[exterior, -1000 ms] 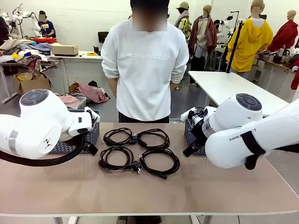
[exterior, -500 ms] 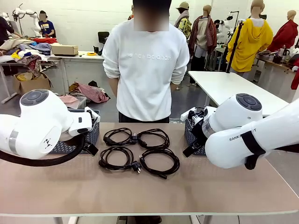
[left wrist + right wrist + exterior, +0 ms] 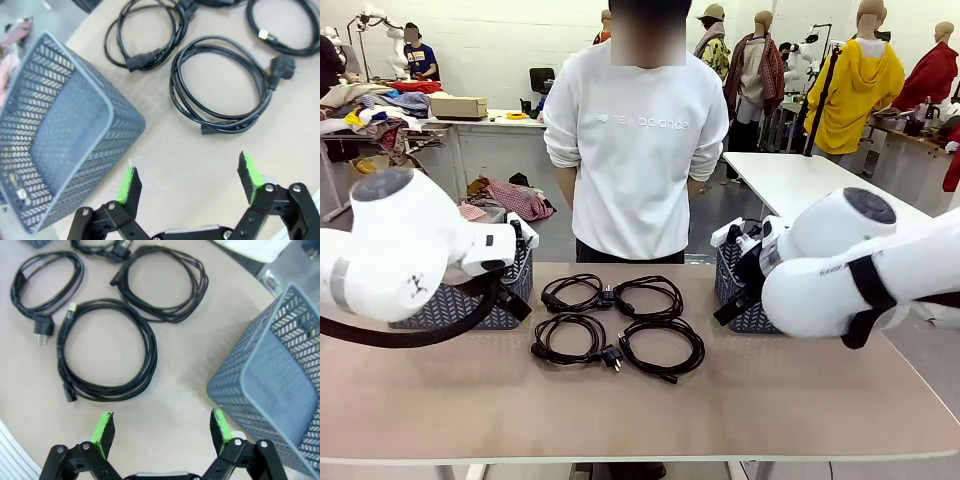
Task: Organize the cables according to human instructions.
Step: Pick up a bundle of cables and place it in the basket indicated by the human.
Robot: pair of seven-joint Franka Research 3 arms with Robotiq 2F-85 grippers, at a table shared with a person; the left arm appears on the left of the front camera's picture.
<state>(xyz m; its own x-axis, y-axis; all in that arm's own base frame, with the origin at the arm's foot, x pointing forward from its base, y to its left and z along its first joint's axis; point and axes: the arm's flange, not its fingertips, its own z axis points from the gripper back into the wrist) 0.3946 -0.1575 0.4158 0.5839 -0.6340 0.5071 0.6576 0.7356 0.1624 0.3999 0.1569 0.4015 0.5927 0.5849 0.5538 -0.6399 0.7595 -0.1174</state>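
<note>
**cordnerd:** Left to right, with 12 o'clock meaning toward the person [image 3: 635, 180] across the table [image 3: 640, 410]. The left gripper [image 3: 189, 177] is released, its green pads are spread wide with nothing between them, and it hangs over bare tabletop. In its wrist view the left basket [image 3: 65, 125] is at 10 o'clock and one coiled cable is at 1.

**benchlurker:** And where's the actual pile?

**cordnerd:** The four cables [image 3: 610, 297] lie mid-table in a tight two-by-two block, apart from both grippers. The coils sit at roughly 10, 2, 7 and 4 o'clock around the block's middle. The left basket is at their 9 o'clock and the right basket [image 3: 735, 300] at their 3.

**benchlurker:** Right side?

**cordnerd:** The right gripper [image 3: 162, 426] is also let go, wide apart and holding nothing. In its wrist view a coil is at 11 o'clock and its basket at 2.

**benchlurker:** Any readable text?

**cordnerd:** The sweatshirt [image 3: 645, 122] says "new balance" in pale letters. The print on the right arm [image 3: 860, 280] is too blurry to read, and the left arm [image 3: 390, 250] just has a small black mark.
</note>
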